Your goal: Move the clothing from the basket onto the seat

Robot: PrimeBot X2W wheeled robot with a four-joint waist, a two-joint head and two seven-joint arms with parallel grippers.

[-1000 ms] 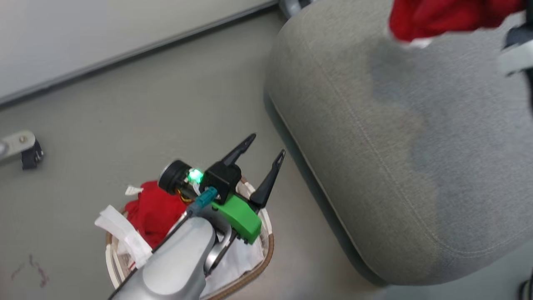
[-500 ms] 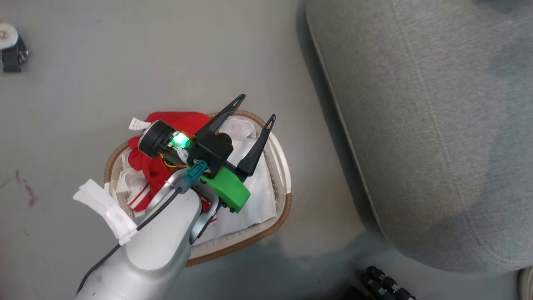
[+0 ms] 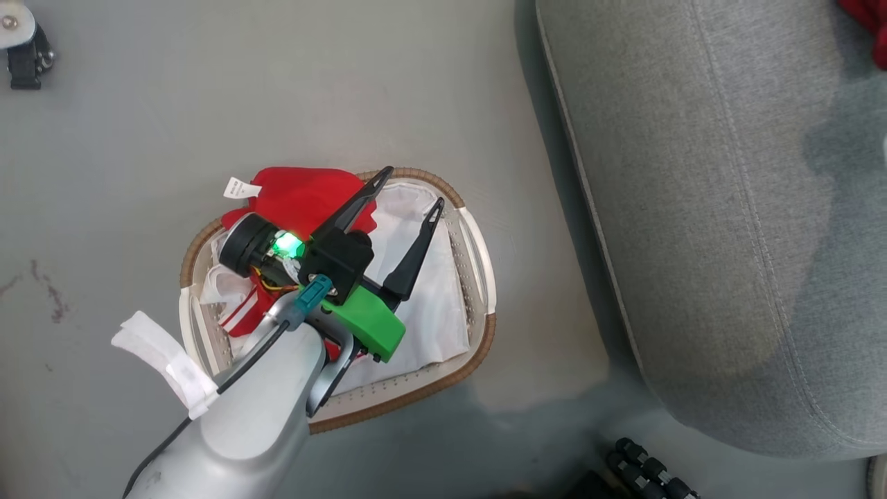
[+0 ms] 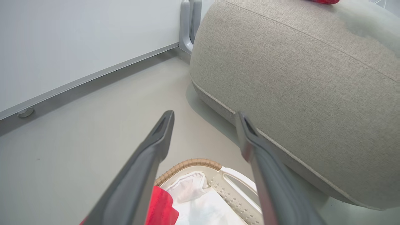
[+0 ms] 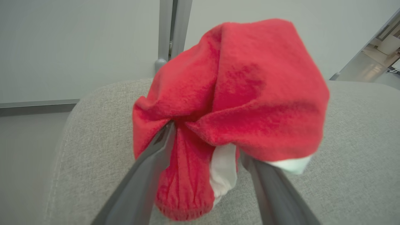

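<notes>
One red piece of clothing (image 3: 305,197) lies at the left end of the basket (image 3: 478,346), partly over its brown rim. My left gripper (image 3: 414,186) hovers open above the basket with nothing between its fingers. In the left wrist view the same gripper (image 4: 205,115) points past the basket rim (image 4: 190,162) toward the seat (image 4: 297,78). A second red garment (image 5: 243,93) rests bunched on the seat (image 5: 359,140). My right gripper (image 5: 206,140) has its fingers spread wide beside and under that garment. A red edge of it (image 3: 870,21) shows on the seat (image 3: 693,208).
White clothing lies in the basket. A caster wheel (image 3: 24,52) stands on the grey floor at the far left. Black parts (image 3: 644,471) sit by the seat's near corner. A wall with a baseboard (image 4: 93,76) and a metal leg (image 4: 187,25) lie beyond.
The head camera has swung down toward the basket, so the seat and floor shifted. The red garment seen above the seat now shows as a corner. My left gripper stays open over the basket.
</notes>
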